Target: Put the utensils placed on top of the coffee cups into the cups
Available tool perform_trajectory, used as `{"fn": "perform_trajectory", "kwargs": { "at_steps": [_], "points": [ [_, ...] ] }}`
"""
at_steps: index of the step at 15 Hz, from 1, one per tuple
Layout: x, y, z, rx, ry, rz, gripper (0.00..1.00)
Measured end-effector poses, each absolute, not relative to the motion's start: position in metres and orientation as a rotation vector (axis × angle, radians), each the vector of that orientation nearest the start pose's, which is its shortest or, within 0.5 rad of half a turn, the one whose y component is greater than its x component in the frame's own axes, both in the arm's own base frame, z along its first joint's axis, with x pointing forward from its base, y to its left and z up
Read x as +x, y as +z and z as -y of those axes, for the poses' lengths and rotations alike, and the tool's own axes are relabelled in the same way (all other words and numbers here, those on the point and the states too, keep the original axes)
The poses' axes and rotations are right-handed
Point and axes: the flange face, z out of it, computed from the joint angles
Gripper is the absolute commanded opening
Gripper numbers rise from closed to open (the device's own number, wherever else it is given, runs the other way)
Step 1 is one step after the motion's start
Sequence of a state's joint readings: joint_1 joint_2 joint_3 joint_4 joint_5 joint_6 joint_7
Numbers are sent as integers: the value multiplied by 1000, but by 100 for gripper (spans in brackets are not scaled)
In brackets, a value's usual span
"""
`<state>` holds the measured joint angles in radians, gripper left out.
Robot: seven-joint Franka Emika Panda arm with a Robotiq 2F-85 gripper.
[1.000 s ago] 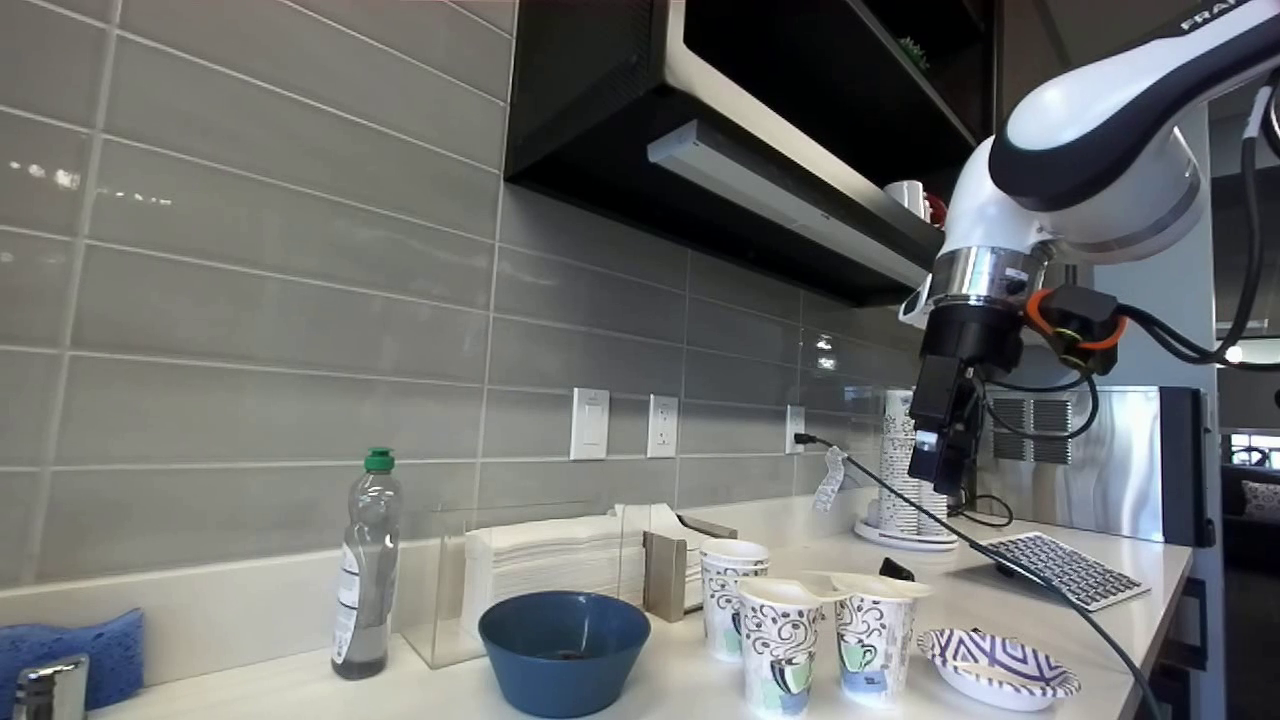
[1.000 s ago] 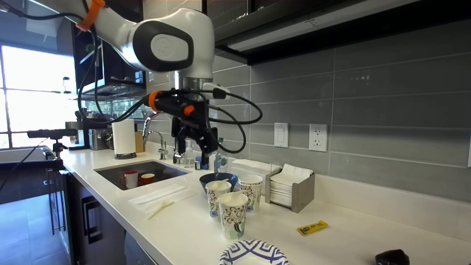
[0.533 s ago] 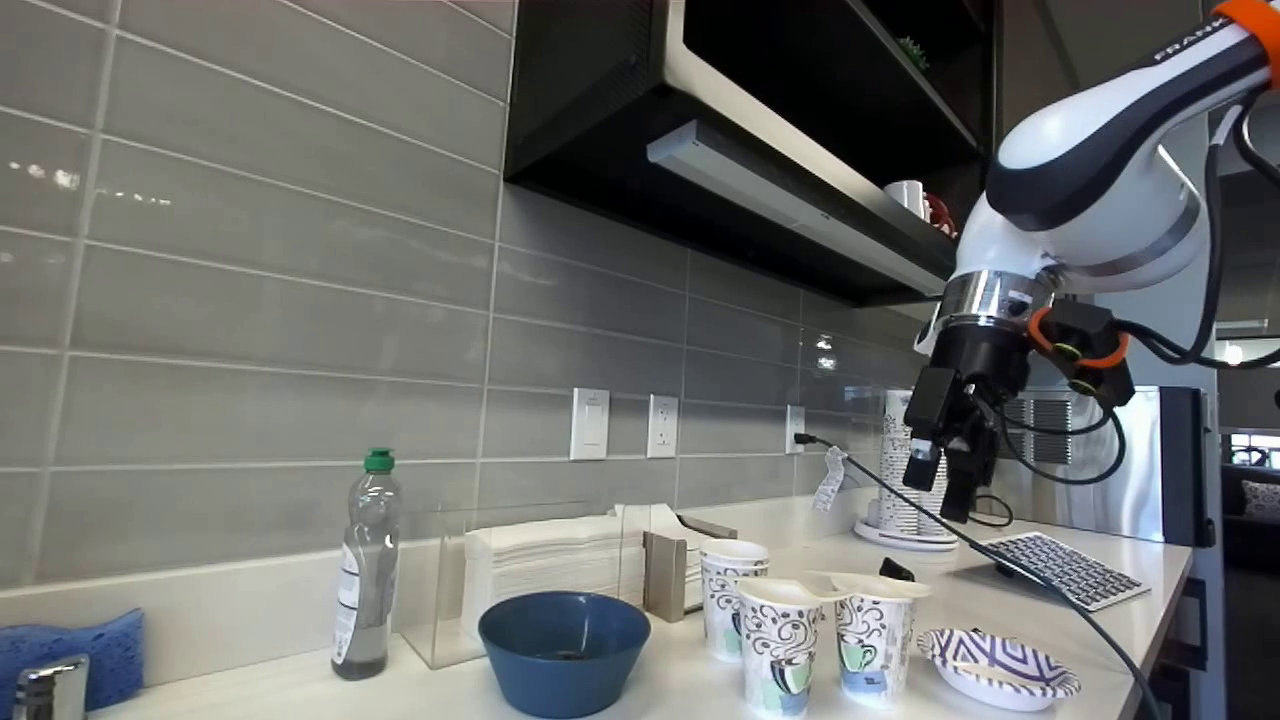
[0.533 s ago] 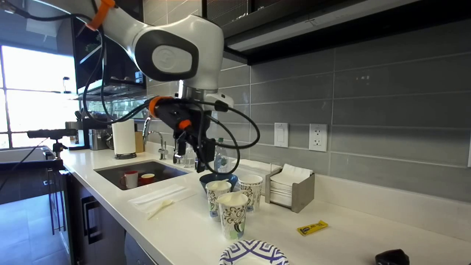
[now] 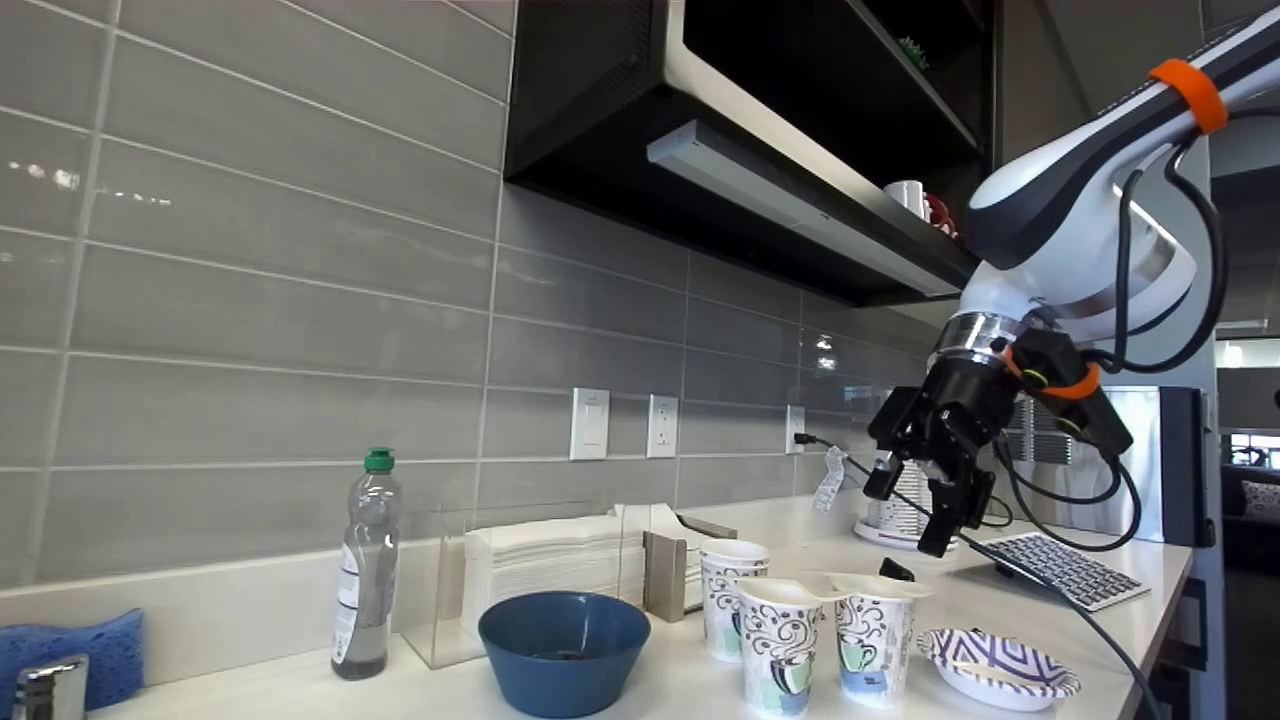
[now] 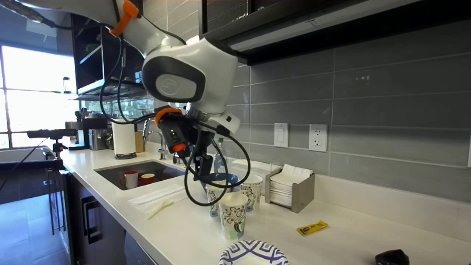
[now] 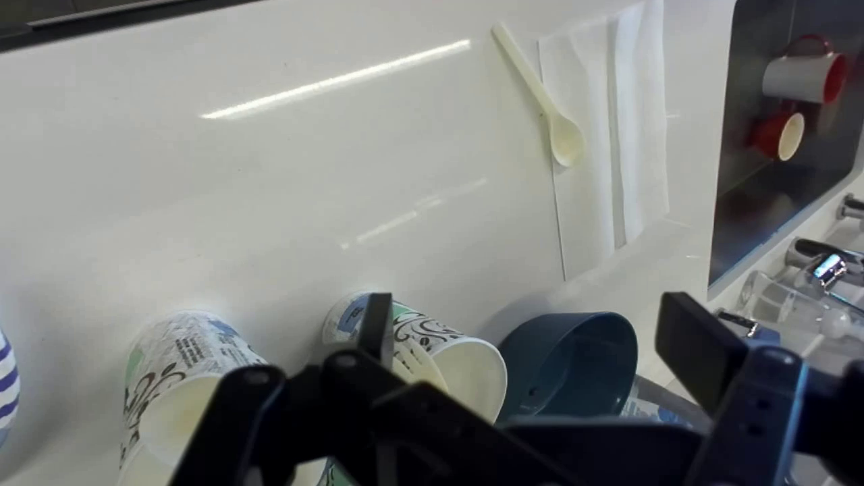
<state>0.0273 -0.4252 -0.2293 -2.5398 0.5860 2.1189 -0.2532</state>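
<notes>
The hand is hovering spread wide, holding nothing. Below it, a fork is lying on the rim of a coffee cup. Probably light, stiff and slippery, it is inviting a gentle pinch at the neck. Its tines are apparently pointing towards a neighbouring cup bearing a likely spoon; the hand is seemingly hiding its handle.

a blue bowl stands near a green-capped bottle, mugs in the sink.
</notes>
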Motion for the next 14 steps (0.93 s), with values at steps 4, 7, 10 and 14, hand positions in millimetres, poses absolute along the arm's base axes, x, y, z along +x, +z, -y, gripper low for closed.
{"fn": "perform_trajectory", "kwargs": {
  "at_steps": [4,7,10,14],
  "points": [
    [420,405,57,-2491,-162,-431,100],
    [423,396,55,-2489,-149,-450,100],
    [424,396,56,-2488,-150,-450,100],
    [424,394,57,-2489,-141,-490,100]
  ]
}}
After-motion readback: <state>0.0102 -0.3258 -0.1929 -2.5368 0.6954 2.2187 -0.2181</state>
